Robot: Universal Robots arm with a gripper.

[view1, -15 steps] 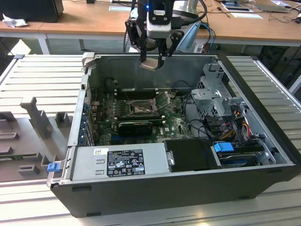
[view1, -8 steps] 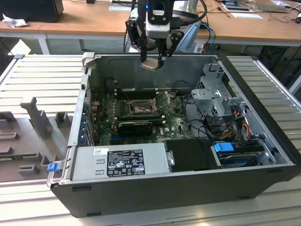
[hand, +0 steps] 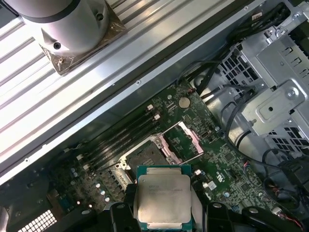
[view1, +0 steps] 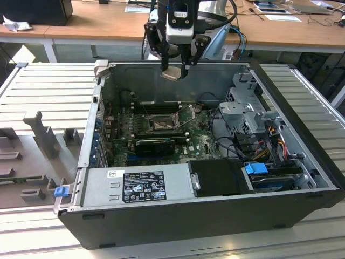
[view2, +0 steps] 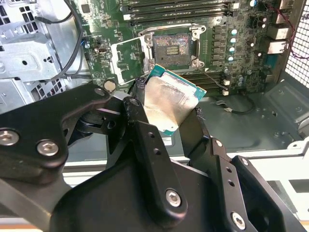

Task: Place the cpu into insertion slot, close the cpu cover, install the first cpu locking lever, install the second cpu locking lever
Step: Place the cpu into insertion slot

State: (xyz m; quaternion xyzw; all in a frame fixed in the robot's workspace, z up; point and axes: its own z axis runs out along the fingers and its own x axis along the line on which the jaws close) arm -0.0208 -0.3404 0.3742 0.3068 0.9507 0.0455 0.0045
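Ribbed metal bench (view1: pixel 307 102) carries an open dark computer case (view1: pixel 178 221) lying on its side, interior facing up. Inside the case, along the near wall in the exterior view, sits the grey power-supply box (view1: pixel 137 186); a metal drive cage (view1: pixel 245 110) is at the exterior view's right. The green circuit board (view1: pixel 199 141) covers the case floor between them and the far wall. The gripper (view1: pixel 175 69) hangs above the far edge of the case, well clear of the board. The fingers (view2: pixel 145 140) are narrowed onto the cpu (view2: pixel 169 99), gripping it by two opposite edges. The insertion slot (view1: pixel 160 124) lies near the middle of the board, below the gripper and apart from it; in both wrist views its dark contact field (view2: pixel 172 46) is exposed. The cpu cover (view2: pixel 115 60) is swung open and lies just beside the slot, green board showing through its window; in the first wrist view its frame (hand: pixel 193 138) also sits alongside the slot (hand: pixel 144 155). The cpu (hand: pixel 163 198) is held in the air, silver top towards the first wrist view, tilted in the second wrist view, green edge visible.
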